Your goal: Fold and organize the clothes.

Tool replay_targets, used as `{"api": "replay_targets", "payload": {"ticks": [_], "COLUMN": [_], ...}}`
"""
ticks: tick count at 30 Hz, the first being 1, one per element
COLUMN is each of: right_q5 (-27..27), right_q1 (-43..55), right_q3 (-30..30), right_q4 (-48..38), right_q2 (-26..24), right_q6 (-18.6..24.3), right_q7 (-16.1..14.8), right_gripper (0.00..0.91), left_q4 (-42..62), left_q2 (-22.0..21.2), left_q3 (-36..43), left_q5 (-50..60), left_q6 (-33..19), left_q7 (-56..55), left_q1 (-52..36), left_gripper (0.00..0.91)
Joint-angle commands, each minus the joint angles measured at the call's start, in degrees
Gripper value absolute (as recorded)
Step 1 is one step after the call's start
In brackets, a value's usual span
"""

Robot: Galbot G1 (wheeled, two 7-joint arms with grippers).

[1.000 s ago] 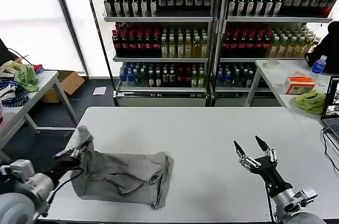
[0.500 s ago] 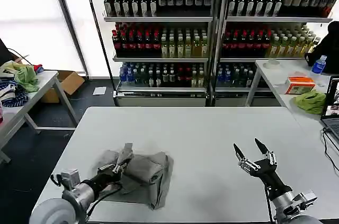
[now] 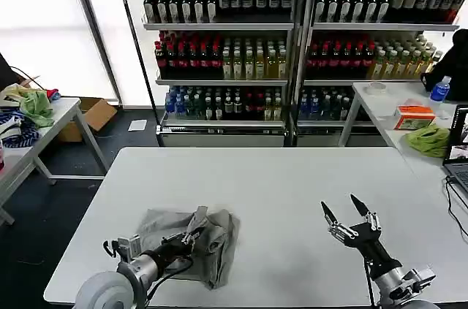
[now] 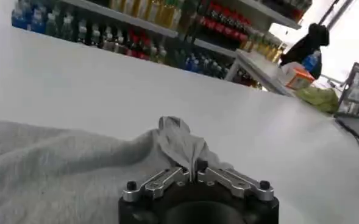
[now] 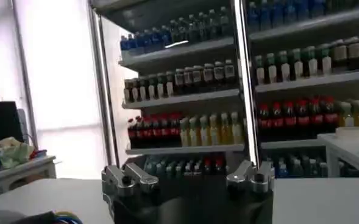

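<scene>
A: At the table's near left, what has the left gripper (image 3: 194, 226) got?
B: Its fingers pinch a raised fold of the grey shirt (image 3: 164, 230), crumpled and bunched, long axis running left-right across the white table (image 3: 292, 177).
A: And the right gripper (image 3: 349, 216)?
B: Spread apart, hovering over the near right.

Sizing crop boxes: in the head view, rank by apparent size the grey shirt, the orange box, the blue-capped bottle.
1. Grey shirt, nearest the camera.
2. Orange box.
3. Blue-capped bottle.
</scene>
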Motion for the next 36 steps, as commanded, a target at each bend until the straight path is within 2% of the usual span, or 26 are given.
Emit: {"api": "replay_targets", "payload": {"ticks": [1,9,10,11,12,15,27,33,36], "right_q5": [-0.28,-0.82,-0.79,-0.79,-0.93,-0.92,-1.02,-0.57,-0.44], "right_q1": [0.05,0.47,0.5,0.51,0.51,0.51,0.59,0.9,0.92], "right_q3": [-0.15,-0.84,-0.86,-0.88,-0.87,-0.75,-1.28,-1.22,-1.21], "right_q4": [-0.09,-0.31,-0.29,-0.3,-0.42,-0.46,-0.23,-0.01,0.04], "right_q2": [0.03,0.28,0.29,0.29,0.24,0.09,0.3,0.01,-0.19], "right_q6": [0.05,0.03,0.01,-0.01,0.04,0.11,0.05,0.08,0.3], "right_q7": [-0.02,-0.11,-0.11,-0.11,-0.16,-0.12,-0.18,-0.11,-0.1], "right_gripper": [0.907,0.907,0.907,0.907,0.907,0.907,0.907,0.907,0.907], "left_q4": [0.65,0.64,0.73,0.81,0.65,0.23,-3.04,-8.57,-7.86], "left_q2": [-0.4,-1.13,-1.26,-1.41,-1.53,-1.6,-2.74,-2.85,-2.56], "left_q3": [3.4,3.51,3.52,3.56,3.68,4.0,-0.53,-10.15,-16.66], "left_q5": [-0.21,-0.55,-0.65,-0.85,-1.14,-0.99,-2.49,-3.92,1.43], "left_q6": [0.17,0.28,0.31,0.45,0.77,1.54,1.35,1.41,0.71], "left_q7": [-0.6,-0.99,-1.07,-1.05,-1.05,-0.83,-0.87,0.82,3.35], "left_q1": [-2.71,-3.47,-3.58,-3.9,-3.95,-3.22,-2.6,1.08,2.75], "left_gripper": [0.01,0.04,0.191,0.464,0.615,0.907,0.907,0.907,0.907]}}
